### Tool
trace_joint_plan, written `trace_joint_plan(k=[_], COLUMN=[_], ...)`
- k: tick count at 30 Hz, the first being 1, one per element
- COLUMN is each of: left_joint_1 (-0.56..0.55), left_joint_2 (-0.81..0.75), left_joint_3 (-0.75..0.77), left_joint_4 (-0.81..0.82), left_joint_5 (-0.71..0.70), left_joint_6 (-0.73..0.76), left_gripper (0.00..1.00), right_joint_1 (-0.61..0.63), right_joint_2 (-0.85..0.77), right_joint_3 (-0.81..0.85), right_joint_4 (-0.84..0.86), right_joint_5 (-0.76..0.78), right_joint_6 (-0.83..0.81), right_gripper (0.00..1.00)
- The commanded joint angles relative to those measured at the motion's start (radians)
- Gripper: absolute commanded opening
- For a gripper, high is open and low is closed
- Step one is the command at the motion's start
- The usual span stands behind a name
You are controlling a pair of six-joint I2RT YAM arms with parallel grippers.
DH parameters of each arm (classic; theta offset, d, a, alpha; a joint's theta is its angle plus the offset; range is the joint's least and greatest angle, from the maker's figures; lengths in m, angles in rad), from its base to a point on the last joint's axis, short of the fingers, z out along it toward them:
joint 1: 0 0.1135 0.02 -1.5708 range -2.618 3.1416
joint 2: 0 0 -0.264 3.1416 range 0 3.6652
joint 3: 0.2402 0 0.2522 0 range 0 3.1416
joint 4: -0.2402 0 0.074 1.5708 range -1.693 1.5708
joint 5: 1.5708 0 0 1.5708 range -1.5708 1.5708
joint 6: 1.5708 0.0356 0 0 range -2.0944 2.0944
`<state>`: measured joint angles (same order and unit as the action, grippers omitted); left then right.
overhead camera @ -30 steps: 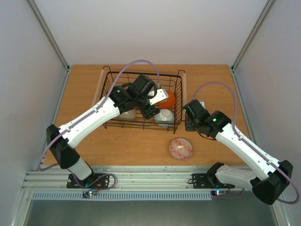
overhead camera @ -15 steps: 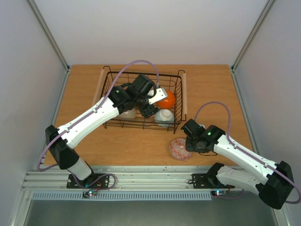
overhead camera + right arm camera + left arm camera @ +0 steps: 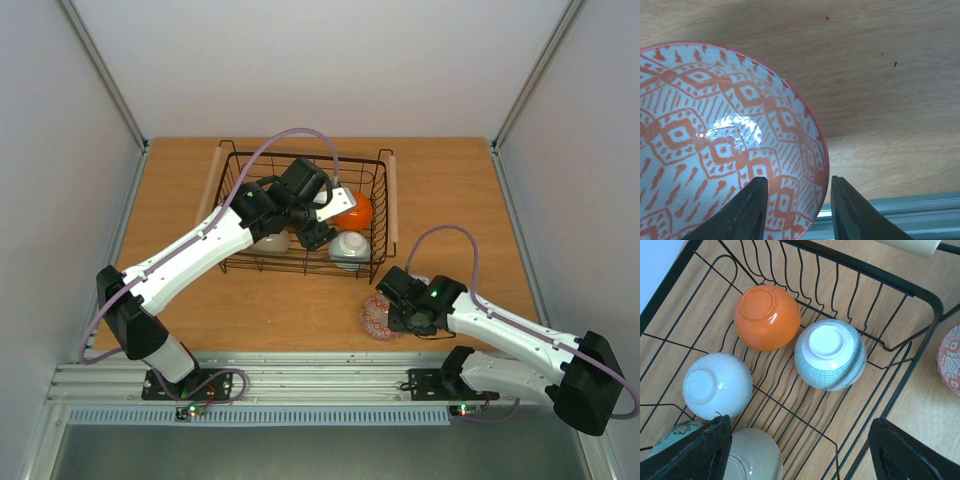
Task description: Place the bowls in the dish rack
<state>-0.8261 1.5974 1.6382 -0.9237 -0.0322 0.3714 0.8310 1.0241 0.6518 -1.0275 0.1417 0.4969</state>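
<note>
The black wire dish rack (image 3: 228, 196) stands at the table's middle back. In the left wrist view its floor (image 3: 805, 405) holds, upside down, an orange bowl (image 3: 767, 317), a blue-and-white patterned bowl (image 3: 830, 355), a white bowl (image 3: 717, 385), a beige bowl (image 3: 752, 455) and a celadon green bowl (image 3: 670, 432). My left gripper (image 3: 800, 455) hangs open and empty over them (image 3: 318, 222). A red-patterned bowl (image 3: 715, 140) sits upright on the table in front of the rack (image 3: 374, 314). My right gripper (image 3: 796, 210) is open astride its rim, one finger inside and one outside.
The rack's wooden bar handles (image 3: 391, 190) lie on its left and right sides. A metal rail (image 3: 300, 375) runs along the table's near edge, just below the red-patterned bowl (image 3: 900, 215). Grey walls enclose the table on three sides.
My right arm has swung from beside the rack's right end down and toward the near edge, onto the red-patterned bowl. My left arm has hardly moved.
</note>
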Motion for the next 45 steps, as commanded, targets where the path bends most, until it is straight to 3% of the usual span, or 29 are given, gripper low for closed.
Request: trace_joint_plan(k=[1, 11, 20, 30, 39, 45], left_joint_1=[-0.001, -0.001, -0.001, 0.004, 0.16, 0.173], left_joint_2=[-0.011, -0.016, -0.019, -0.044, -0.091, -0.101], left_joint_3=[0.034, 0.04, 0.044, 0.062, 0.103, 0.079], left_joint_4=[0.013, 0.008, 0.008, -0.01, -0.067, -0.056], left_joint_5=[-0.002, -0.009, -0.022, -0.012, 0.351, 0.401], left_joint_6=[0.004, 0.007, 0.008, 0.009, -0.054, -0.061], left_gripper=[0.75, 0.75, 0.75, 0.76, 0.72, 0.68], right_joint_1=[0.034, 0.102, 0.168, 0.242, 0.258, 0.258], right_joint_2=[0.011, 0.109, 0.077, -0.094, -0.162, -0.09], right_joint_3=[-0.014, -0.01, 0.068, 0.263, 0.45, 0.53], right_joint_4=[0.014, 0.046, -0.071, -0.173, -0.213, -0.139], right_joint_5=[0.017, 0.054, 0.153, 0.206, 0.348, 0.494], right_joint_6=[0.064, 0.089, 0.083, -0.08, -0.209, -0.288], right_gripper=[0.36, 0.02, 0.01, 0.01, 0.01, 0.01])
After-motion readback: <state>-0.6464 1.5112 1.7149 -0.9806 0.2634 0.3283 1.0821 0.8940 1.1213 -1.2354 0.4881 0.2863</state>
